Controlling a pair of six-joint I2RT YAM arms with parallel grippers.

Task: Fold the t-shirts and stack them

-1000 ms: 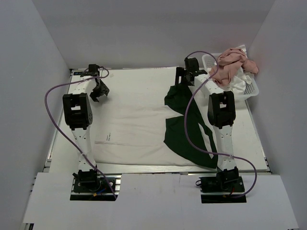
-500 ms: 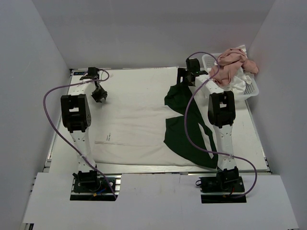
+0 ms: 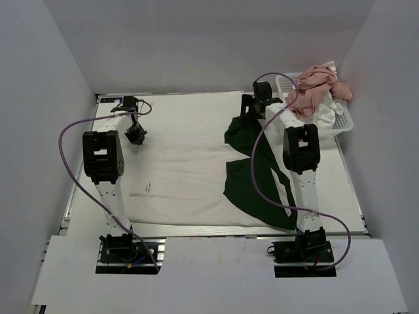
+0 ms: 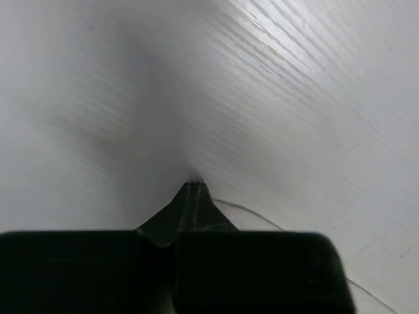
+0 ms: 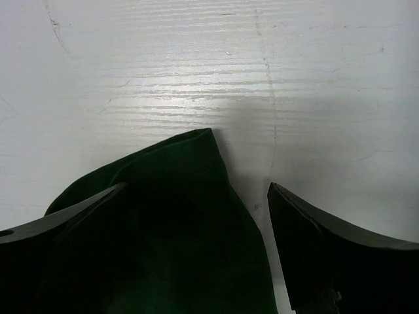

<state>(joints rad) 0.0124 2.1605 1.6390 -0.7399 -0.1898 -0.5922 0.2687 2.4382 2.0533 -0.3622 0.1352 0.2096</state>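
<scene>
A white t-shirt (image 3: pixel 183 176) with dark green sleeves (image 3: pixel 252 186) lies spread flat across the table. My left gripper (image 3: pixel 135 135) is down at the shirt's far left corner. In the left wrist view its fingertips (image 4: pixel 190 188) are pressed together at the white cloth's edge, shut on it. My right gripper (image 3: pixel 253 108) stands open at the far side, its two fingers either side of a green sleeve tip (image 5: pixel 177 196) that lies on the table. A dusty pink t-shirt (image 3: pixel 314 88) is heaped in the basket over some white cloth (image 3: pixel 330 104).
The white latticed basket (image 3: pixel 343 122) stands at the far right corner, close to the right arm. Purple cables loop beside both arms. Grey walls close in the table on three sides. Bare white tabletop (image 5: pixel 196 65) shows beyond the sleeve tip.
My left gripper has dropped a little toward the shirt's far left corner and closed from open to shut. The right arm and the shirts have not moved.
</scene>
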